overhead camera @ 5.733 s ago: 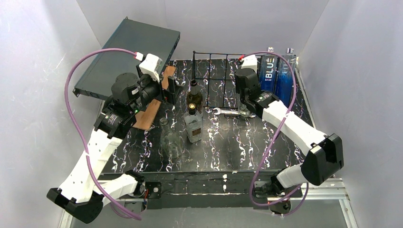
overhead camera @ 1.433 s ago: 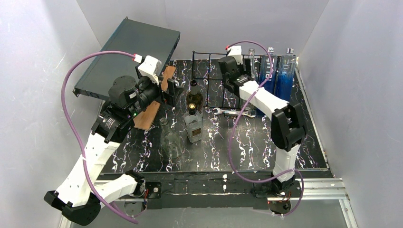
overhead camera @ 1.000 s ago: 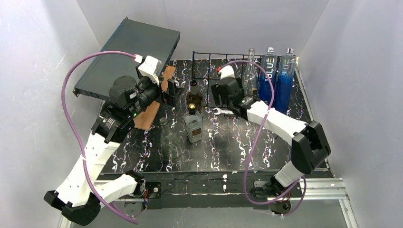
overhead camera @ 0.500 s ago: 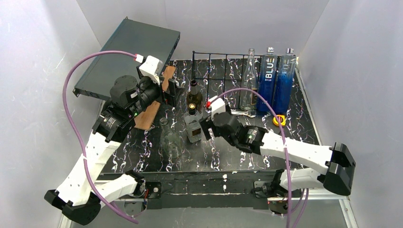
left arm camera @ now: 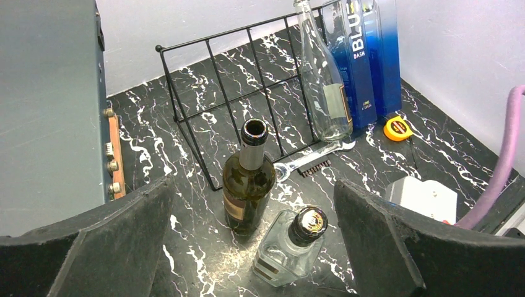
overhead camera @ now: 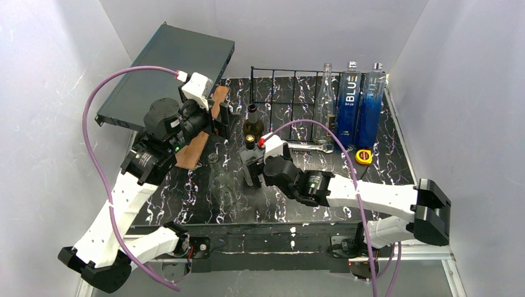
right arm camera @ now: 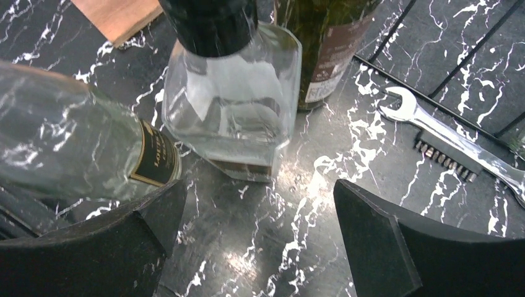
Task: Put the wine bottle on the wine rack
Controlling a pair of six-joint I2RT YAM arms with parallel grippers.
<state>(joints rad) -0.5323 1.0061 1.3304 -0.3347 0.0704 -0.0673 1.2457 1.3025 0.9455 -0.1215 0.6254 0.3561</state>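
Observation:
The dark green wine bottle [overhead camera: 252,125] [left arm camera: 249,182] stands upright on the table just in front of the black wire wine rack [overhead camera: 277,102] [left arm camera: 213,93]. A clear bottle [overhead camera: 323,108] and two blue bottles [overhead camera: 348,105] lean in the rack's right slots. My left gripper [overhead camera: 223,121] [left arm camera: 252,187] is open, left of the wine bottle and apart from it. My right gripper [overhead camera: 260,173] [right arm camera: 257,193] is open and low, next to a square clear bottle [overhead camera: 250,153] [right arm camera: 232,105]. Nothing lies between its fingers.
A clear bottle [overhead camera: 223,185] [right arm camera: 74,145] stands upright beside the square one. A wrench [overhead camera: 301,147] [right arm camera: 446,136] and a yellow tape measure [overhead camera: 363,156] lie near the rack. A dark grey flat box [overhead camera: 167,71] and a wooden board [overhead camera: 197,141] sit at the left.
My right arm has swung from the rack at the back right, leaving the clear bottle there, down to the square bottle at the centre, its jaws widening. The left arm has not moved.

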